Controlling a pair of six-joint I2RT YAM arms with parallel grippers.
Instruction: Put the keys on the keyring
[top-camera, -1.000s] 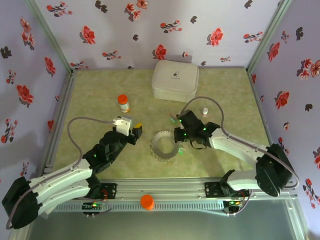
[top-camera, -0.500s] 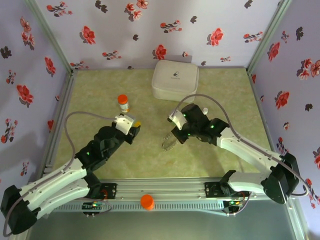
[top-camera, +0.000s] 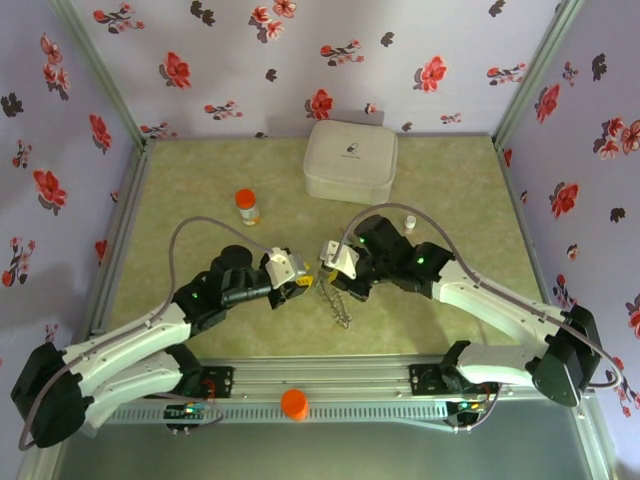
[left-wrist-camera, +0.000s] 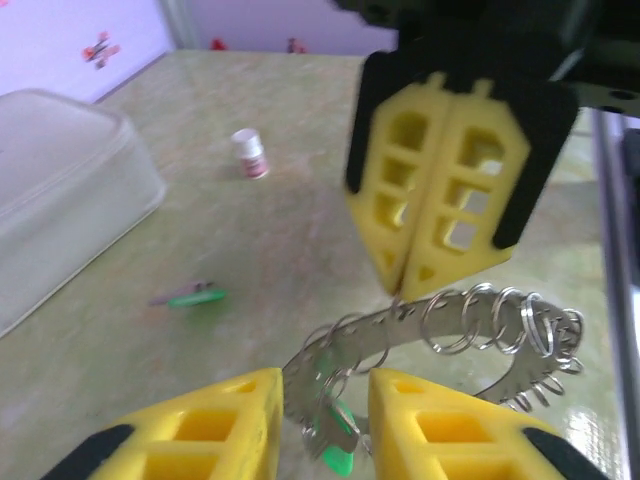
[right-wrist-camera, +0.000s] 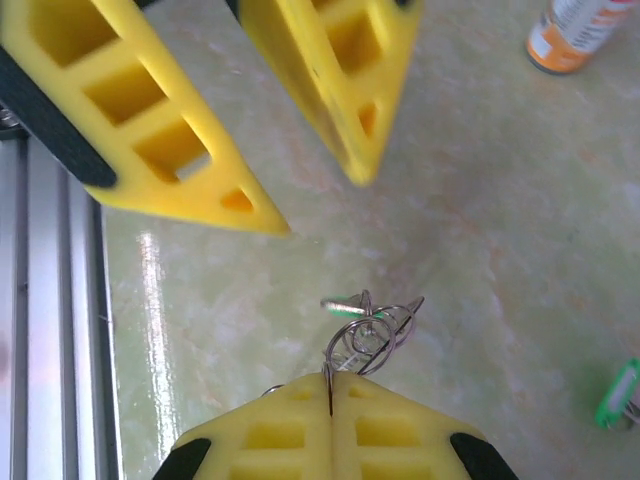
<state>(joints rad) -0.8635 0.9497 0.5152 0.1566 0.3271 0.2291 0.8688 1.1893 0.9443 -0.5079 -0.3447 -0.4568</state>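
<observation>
Metal keyring (left-wrist-camera: 470, 325) hangs pinched in the closed right claw (left-wrist-camera: 408, 288), held up likely so the left claw (left-wrist-camera: 325, 385), jaws apart, can straddle it; one green key (left-wrist-camera: 190, 296) lies on the table (left-wrist-camera: 300, 190).

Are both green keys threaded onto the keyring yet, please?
No, one green key lies loose on the table, well apart from the keyring.

Keyring lifted, one key loose
The grey, stiff metal keyring (left-wrist-camera: 470, 325) dangles near-centre from the pinching right end effector (left-wrist-camera: 403, 290), a green-headed key (left-wrist-camera: 338, 455) at it; a second key (left-wrist-camera: 192, 296) lies flat on the worktop (left-wrist-camera: 300, 180).
</observation>
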